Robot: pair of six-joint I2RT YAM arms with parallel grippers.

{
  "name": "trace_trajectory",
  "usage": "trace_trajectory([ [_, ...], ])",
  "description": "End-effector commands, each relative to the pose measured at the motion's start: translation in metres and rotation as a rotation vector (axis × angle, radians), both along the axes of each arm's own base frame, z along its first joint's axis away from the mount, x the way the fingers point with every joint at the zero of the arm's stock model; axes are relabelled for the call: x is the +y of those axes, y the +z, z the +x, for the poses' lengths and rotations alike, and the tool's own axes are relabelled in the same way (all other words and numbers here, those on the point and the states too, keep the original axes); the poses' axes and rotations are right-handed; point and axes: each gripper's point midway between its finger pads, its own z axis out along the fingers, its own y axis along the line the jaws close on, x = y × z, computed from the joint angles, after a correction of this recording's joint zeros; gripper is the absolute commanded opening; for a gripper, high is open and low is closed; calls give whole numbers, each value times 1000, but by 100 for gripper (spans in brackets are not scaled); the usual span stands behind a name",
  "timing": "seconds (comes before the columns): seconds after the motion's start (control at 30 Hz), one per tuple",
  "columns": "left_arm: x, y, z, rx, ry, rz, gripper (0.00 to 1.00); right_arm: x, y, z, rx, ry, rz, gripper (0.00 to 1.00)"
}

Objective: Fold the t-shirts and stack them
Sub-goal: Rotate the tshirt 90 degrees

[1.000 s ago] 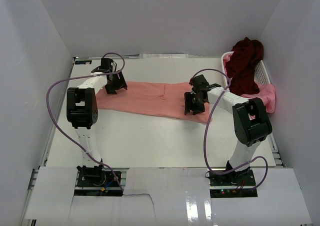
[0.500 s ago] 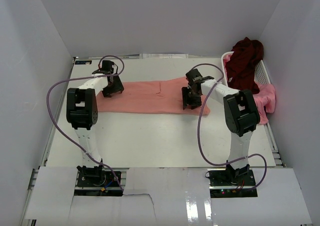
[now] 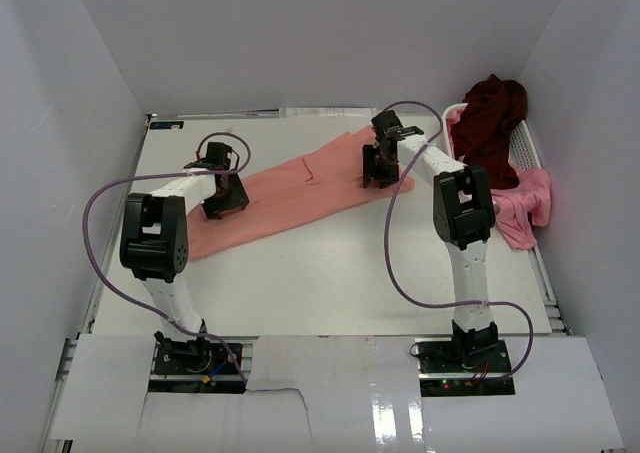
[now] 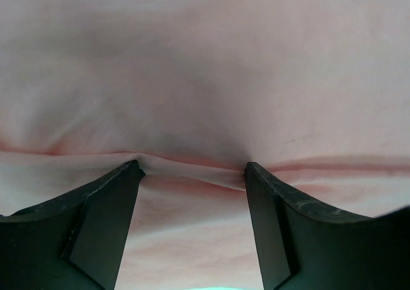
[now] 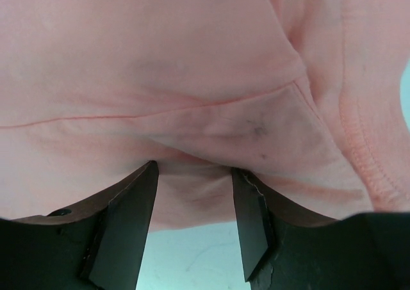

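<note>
A salmon-pink t-shirt (image 3: 300, 185), folded into a long strip, lies slanted across the table from lower left to upper right. My left gripper (image 3: 225, 201) is down on its lower-left part. My right gripper (image 3: 378, 171) is down on its upper-right end. In the left wrist view the gripper (image 4: 192, 168) stands open, both tips pressed into the cloth (image 4: 205, 79) with a low ridge running between them. The right gripper (image 5: 194, 168) is also open, its tips on the shirt's edge (image 5: 192, 98). A dark maroon t-shirt (image 3: 490, 123) and a brighter pink one (image 3: 527, 201) lie at the basket.
The white slatted basket (image 3: 527, 148) stands at the back right against the wall, with the maroon shirt heaped on it and the pink one spilling over its near side. White walls close in the table on three sides. Purple cables loop from both arms.
The salmon shirt has swung from lying level to a slant. My right gripper moved toward the back and my left gripper toward the front, both staying on the cloth.
</note>
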Motion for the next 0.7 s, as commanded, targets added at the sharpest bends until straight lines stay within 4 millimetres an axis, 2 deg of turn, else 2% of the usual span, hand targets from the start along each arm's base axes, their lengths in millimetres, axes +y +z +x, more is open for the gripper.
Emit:
trace_trajectory([
  [0.0, -36, -29, -79, 242, -27, -116, 78, -9, 1, 33, -40, -16, 10, 57],
  [0.07, -54, -32, -100, 284, -31, -187, 78, -1, -3, 44, -37, 0, 63, 57],
  [0.1, -67, -29, -107, 281, -55, -203, 78, 1, 9, 60, -78, -2, 85, 58],
  [0.13, -75, -33, -122, 314, -48, -230, 78, 2, 1, 66, -73, -1, 94, 58],
  [0.17, -82, -33, -130, 325, -54, -240, 78, 6, 3, 72, -78, 6, 122, 59],
  [0.2, -95, -33, -140, 335, -82, -247, 78, 7, 15, 86, -115, 5, 151, 59],
  [0.23, -100, -34, -151, 351, -67, -260, 78, 9, 7, 90, -105, 3, 166, 59],
  [0.3, -115, -36, -168, 374, -88, -294, 78, 12, 7, 99, -115, 7, 219, 61],
  [0.37, -123, -39, -191, 409, -71, -333, 78, 16, 7, 108, -139, 4, 269, 66],
  [0.43, -134, -40, -206, 414, -94, -347, 78, 17, 5, 115, -157, -7, 317, 74],
  [0.47, -136, -43, -219, 440, -82, -355, 78, 15, 5, 118, -160, -12, 339, 77],
  [0.53, -147, -45, -236, 457, -109, -359, 78, 21, 0, 123, -157, -7, 385, 79],
  [0.57, -151, -46, -243, 468, -115, -366, 78, 27, 8, 129, -174, -2, 422, 82],
  [0.6, -157, -49, -257, 496, -116, -378, 79, 29, 2, 131, -167, -4, 431, 82],
  [0.67, -162, -52, -272, 524, -119, -398, 79, 36, 6, 136, -185, 5, 475, 86],
])
